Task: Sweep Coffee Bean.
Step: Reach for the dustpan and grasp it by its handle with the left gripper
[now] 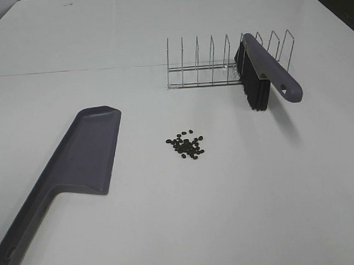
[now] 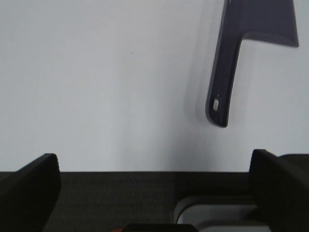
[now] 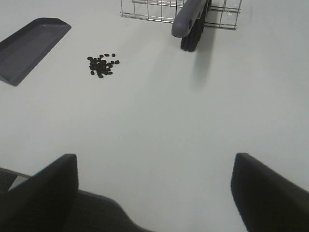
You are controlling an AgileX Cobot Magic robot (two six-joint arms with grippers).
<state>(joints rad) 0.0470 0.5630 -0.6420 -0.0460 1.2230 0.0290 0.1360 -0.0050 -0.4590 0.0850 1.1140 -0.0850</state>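
A small heap of dark coffee beans (image 1: 186, 145) lies mid-table; it also shows in the right wrist view (image 3: 102, 65). The grey-purple dustpan (image 1: 78, 164) lies flat to the left of the beans, handle toward the front edge; its handle shows in the left wrist view (image 2: 223, 77). The brush (image 1: 263, 71) leans in a wire rack (image 1: 221, 62), handle up. Neither arm shows in the high view. My left gripper (image 2: 154, 188) is open and empty, back from the dustpan handle. My right gripper (image 3: 154, 193) is open and empty, well short of the beans.
The wire rack (image 3: 174, 9) stands behind the beans with several empty slots. The white table (image 1: 257, 193) has a seam line across its far part. The table's front edge and dark floor show under both grippers in the wrist views.
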